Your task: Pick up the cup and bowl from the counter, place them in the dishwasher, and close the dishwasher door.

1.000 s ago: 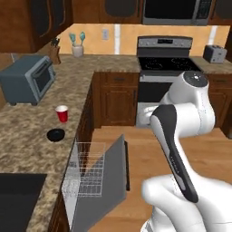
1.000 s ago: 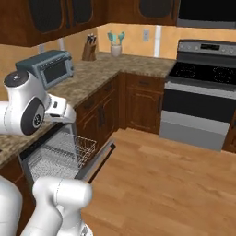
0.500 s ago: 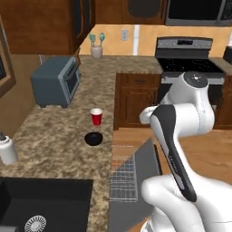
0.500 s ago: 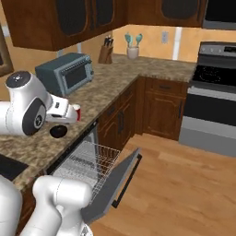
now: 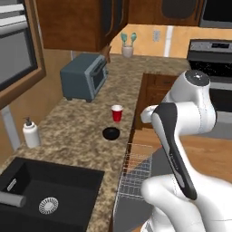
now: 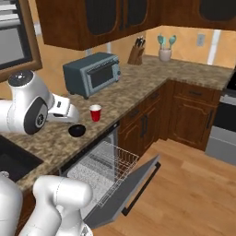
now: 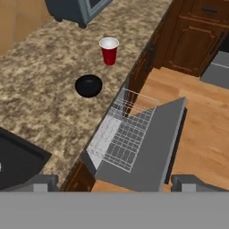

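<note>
My two small dark finger tips (image 7: 114, 183) stand wide apart at the bottom of the hand view, and nothing is held between them. Just under me is the dishwasher (image 7: 117, 143) with its white wire rack (image 5: 135, 170) pulled out, and its dark flat door (image 7: 147, 147) with the long black bar handle (image 6: 142, 188) hangs open, tilted down over the light wooden floor (image 6: 198, 184). Next, on the speckled brown granite counter (image 7: 49, 103) and near its edge beside the dishwasher, lies the small shallow round black bowl (image 7: 88, 85). A little further stands the small red tapered cup with a white rim (image 7: 108, 51), upright, near the bowl but not touching it. Both are apart from my fingers. To the left in the left base view I see a black sink (image 5: 45, 195) sunk in the counter and a white soap dispenser bottle (image 5: 31, 132) beside it. Behind the cup stands a grey-blue toaster oven (image 5: 84, 77) against the wall. Far at the corner there is a pale jar with green utensils (image 6: 165, 48) and a wooden knife block (image 6: 137, 53) under the dark wooden upper cabinets (image 6: 97, 20)
</note>
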